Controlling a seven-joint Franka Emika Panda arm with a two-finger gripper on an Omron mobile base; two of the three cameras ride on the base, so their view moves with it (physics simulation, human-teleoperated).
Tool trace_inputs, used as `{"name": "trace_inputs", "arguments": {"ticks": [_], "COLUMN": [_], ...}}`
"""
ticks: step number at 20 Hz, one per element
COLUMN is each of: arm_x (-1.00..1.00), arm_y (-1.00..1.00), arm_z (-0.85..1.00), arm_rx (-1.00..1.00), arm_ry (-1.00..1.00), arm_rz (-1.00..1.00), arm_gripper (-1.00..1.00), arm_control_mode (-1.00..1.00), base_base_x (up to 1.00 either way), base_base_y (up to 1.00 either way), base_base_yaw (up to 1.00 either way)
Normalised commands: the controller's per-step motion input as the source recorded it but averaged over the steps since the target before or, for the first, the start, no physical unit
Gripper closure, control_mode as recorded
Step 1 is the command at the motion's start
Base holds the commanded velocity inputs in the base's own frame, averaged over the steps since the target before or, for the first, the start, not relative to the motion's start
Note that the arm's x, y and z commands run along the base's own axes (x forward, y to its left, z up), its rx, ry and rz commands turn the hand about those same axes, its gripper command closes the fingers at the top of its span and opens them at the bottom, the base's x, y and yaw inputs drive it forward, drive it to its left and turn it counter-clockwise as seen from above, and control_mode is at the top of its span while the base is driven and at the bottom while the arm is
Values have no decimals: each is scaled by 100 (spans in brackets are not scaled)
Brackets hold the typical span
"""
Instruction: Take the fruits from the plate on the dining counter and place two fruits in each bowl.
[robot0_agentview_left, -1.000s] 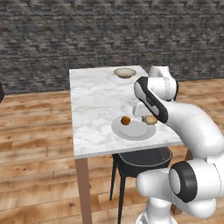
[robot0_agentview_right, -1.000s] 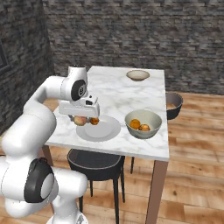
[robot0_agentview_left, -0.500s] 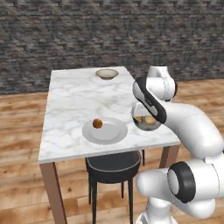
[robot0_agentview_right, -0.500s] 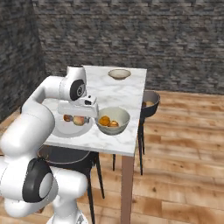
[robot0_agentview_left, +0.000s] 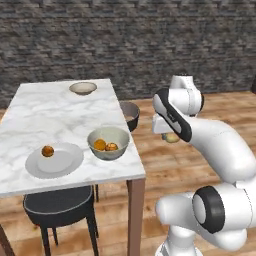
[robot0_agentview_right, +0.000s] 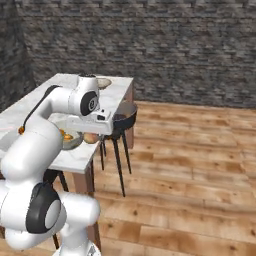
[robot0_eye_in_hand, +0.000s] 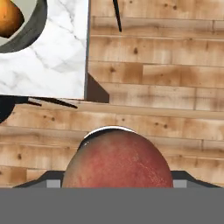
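My gripper (robot0_agentview_left: 170, 137) is shut on a reddish-peach fruit (robot0_agentview_left: 172, 138), held off the right edge of the dining counter (robot0_agentview_left: 60, 115), above the wooden floor. In the hand view this fruit (robot0_eye_in_hand: 118, 159) sits between my fingers, with the counter's corner (robot0_eye_in_hand: 57, 57) at upper left. The nearer tan bowl (robot0_agentview_left: 108, 142) holds two orange fruits (robot0_agentview_left: 100, 144). One orange fruit (robot0_agentview_left: 47, 151) lies on the pale plate (robot0_agentview_left: 35, 170). A second bowl (robot0_agentview_left: 83, 88) stands at the far end. From the right base view, my gripper (robot0_agentview_right: 92, 137) hangs beside the counter edge.
A dark round stool (robot0_agentview_left: 130, 114) stands right of the counter, and another stool (robot0_agentview_left: 57, 205) is tucked under its near edge. A stone wall (robot0_agentview_left: 125, 40) runs behind. Open wooden floor (robot0_agentview_right: 190, 165) stretches to the right.
The whole picture has shifted, so the base has driven and the counter now lies further left. My gripper, still holding the fruit, went from above the plate to beyond the counter's right edge.
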Motion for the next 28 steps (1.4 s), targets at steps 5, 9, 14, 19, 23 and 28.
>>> {"name": "trace_inputs", "arguments": {"ticks": [5, 9, 14, 19, 23, 28], "arm_x": [0, 0, 0, 0, 0, 0], "arm_y": [0, 0, 0, 0, 0, 0], "arm_z": [0, 0, 0, 0, 0, 0], "arm_rx": [0, 0, 0, 0, 0, 0], "arm_ry": [0, 0, 0, 0, 0, 0], "arm_rz": [0, 0, 0, 0, 0, 0], "arm_gripper": [100, 100, 100, 100, 100, 100], "arm_control_mode": [100, 100, 100, 100, 100, 100], "base_base_x": [80, 100, 100, 100, 100, 100], "base_base_y": [-100, -100, -100, -100, -94, -84], "base_base_yaw": [9, 27, 39, 48, 55, 60]}}
